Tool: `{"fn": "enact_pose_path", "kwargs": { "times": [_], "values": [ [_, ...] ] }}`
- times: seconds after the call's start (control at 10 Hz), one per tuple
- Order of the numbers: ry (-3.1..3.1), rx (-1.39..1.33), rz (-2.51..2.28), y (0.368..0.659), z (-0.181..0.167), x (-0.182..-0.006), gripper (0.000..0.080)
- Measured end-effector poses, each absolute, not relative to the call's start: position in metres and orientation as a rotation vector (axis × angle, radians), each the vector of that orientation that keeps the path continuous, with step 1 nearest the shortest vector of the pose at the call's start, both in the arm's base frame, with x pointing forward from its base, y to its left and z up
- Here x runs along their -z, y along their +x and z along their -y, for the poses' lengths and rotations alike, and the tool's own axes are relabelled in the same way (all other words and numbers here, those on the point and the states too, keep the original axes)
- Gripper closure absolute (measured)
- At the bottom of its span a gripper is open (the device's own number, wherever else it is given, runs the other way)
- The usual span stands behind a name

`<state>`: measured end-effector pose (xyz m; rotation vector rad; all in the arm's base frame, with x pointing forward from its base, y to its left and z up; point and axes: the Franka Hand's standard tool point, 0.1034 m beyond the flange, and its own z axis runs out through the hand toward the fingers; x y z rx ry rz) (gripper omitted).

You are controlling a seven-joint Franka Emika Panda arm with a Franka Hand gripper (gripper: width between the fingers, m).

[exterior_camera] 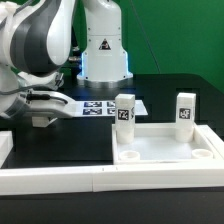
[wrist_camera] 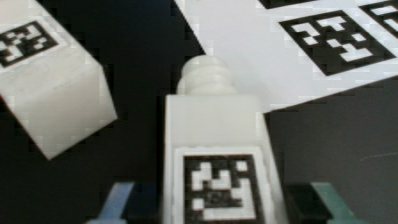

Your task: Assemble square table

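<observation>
The square table panel (exterior_camera: 165, 152) lies at the front on the exterior view's right. Two white tagged legs (exterior_camera: 124, 112) (exterior_camera: 184, 112) stand upright at its far corners. My gripper (exterior_camera: 45, 108) is low over the black table on the exterior view's left. In the wrist view the gripper (wrist_camera: 222, 200) straddles a third tagged leg (wrist_camera: 217, 130) whose threaded tip points away. A narrow dark gap shows between the leg and each of the fingers (wrist_camera: 121, 200), so the jaws are open around it. A fourth leg (wrist_camera: 54, 90) lies beside it.
The marker board (exterior_camera: 100, 107) lies flat behind the panel and also shows in the wrist view (wrist_camera: 302, 50), close to the leg's tip. Long white border bars (exterior_camera: 60, 180) run along the front and the exterior view's left. The robot base (exterior_camera: 103, 50) stands behind.
</observation>
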<state>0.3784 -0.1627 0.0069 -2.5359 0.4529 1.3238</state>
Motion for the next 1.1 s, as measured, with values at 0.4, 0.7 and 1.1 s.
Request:
{"fn": "enact_pose_path", "kwargs": {
  "times": [0.4,0.7,1.1],
  "values": [
    [-2.536,-1.324,-0.453,0.378,0.163,-0.007,0.0514],
    [-2.550,-1.327,-0.404,0.396,0.159,-0.039,0.0512],
    [-2.586,-1.198,-0.379,0.416,0.140,-0.100,0.0512]
  ]
}}
